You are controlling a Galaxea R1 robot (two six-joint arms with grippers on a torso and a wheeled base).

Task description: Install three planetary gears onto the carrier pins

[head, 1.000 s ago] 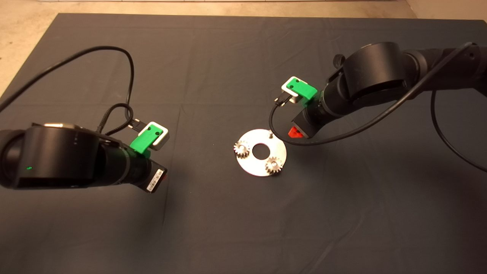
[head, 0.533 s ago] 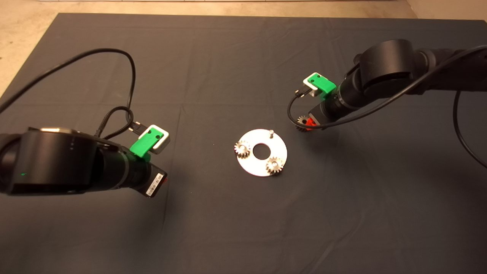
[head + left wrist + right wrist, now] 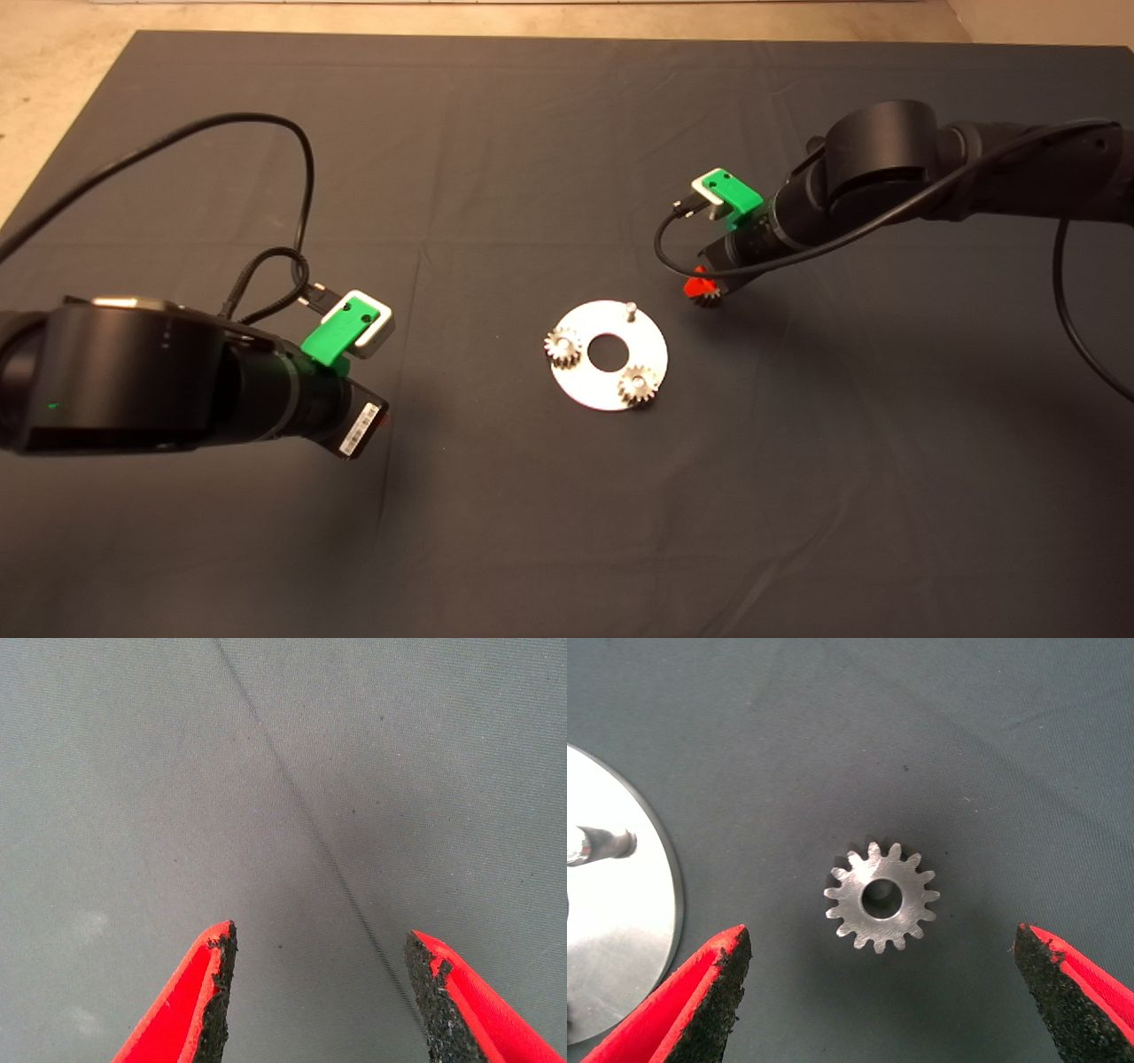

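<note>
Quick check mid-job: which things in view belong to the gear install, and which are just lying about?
Job:
- loose gear on the mat, between the right end effector's open fingers
- disc
- two seated gears
- bare pin

Not in play:
- left end effector, open over bare mat
- cables

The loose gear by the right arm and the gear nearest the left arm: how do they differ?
The loose gear lies flat on the mat, off the disc; the left-hand gear sits on the disc. The loose gear's bore shows open, and the right gripper hovers over it, fingers wide. Both are small, toothed metal.
</note>
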